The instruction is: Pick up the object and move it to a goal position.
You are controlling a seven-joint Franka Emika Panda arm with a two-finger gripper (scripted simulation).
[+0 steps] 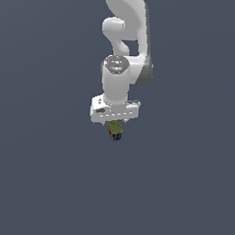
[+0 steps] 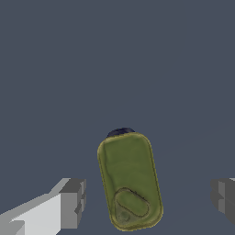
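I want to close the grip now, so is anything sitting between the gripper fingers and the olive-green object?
Nothing visible. In the wrist view the object lies in the open gap of the gripper, with bare surface between it and each finger.

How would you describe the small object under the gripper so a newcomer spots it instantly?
Find the white arm; its gripper hangs open around the object. That rounded olive-green box with a dark navy end is the only coloured thing on the grey floor.
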